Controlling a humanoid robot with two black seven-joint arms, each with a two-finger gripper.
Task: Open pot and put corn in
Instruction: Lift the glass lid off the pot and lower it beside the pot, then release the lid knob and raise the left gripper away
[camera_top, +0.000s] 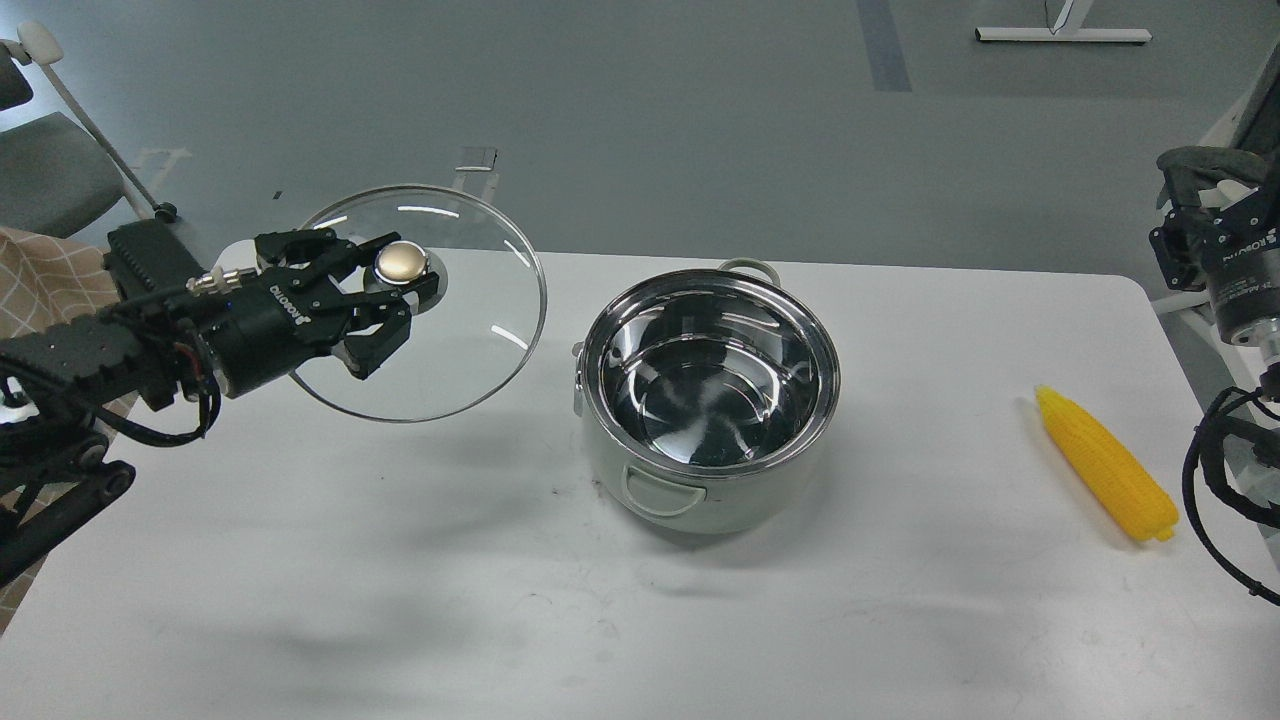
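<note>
One step done, one to go — pot (708, 400) open, corn (1105, 465) waiting.

Left gripper (395, 300) clasps the lid (470, 330) by its knob (401, 263), aloft at the pot's 9 o'clock. Corn lies on the table (400, 600) at 3 o'clock — untouched, right gripper (1190, 215) above it, open.

Corn (1106, 478) right of pot (708, 400)

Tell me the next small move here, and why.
Probably lower the lid, gripped at its knob by the left gripper, onto the table left of the pot. The pot is already open and the corn lies untouched.
</note>
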